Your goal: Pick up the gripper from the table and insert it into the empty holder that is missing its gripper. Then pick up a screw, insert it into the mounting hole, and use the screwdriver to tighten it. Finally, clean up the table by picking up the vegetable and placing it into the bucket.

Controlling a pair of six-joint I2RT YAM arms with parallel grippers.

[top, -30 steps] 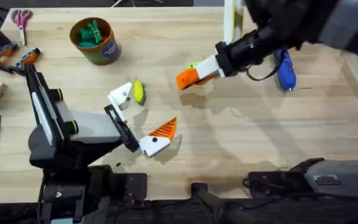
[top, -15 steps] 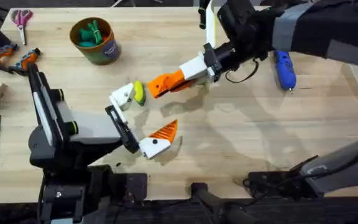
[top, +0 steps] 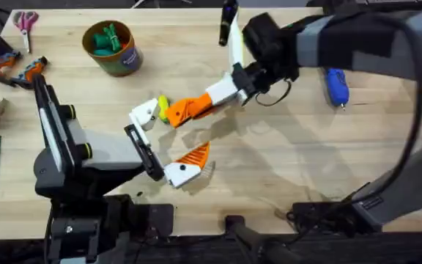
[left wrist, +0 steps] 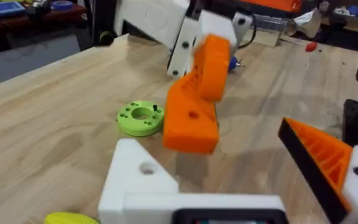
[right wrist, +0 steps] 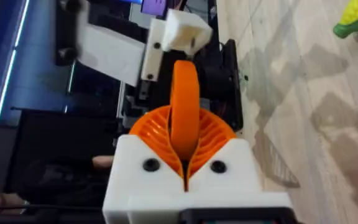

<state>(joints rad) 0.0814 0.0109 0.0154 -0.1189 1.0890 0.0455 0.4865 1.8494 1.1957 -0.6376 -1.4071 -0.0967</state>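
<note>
The gripper, the loose orange finger, sits clamped between the right gripper's two orange ribbed pads, held above the table and not resting on it. In the right wrist view we see it edge-on, upright in the narrow gap between those pads, so the right end effector is closed on it. In the left wrist view the same orange piece hangs tilted in the air, with a small hole showing in its lower block.

We take the holder as our landmark. It is the white blocky mount on the left gripper, the side with no orange finger on it. The held gripper's tip is just beside the holder, on the side towards the right arm; we cannot tell if they touch. The vegetable, yellow-green, lies between holder and held gripper, partly covered by the orange piece.

The left gripper's other mount carries its own orange ribbed finger, well apart from the holder, so the left end effector stands wide open and holds nothing.

A lime-green disc lies flat on the table beyond the holder in the left wrist view. The bucket stands farther from the holder, towards the table's far left, with dark green pieces inside. The screwdriver lies far off on the right side.
</note>
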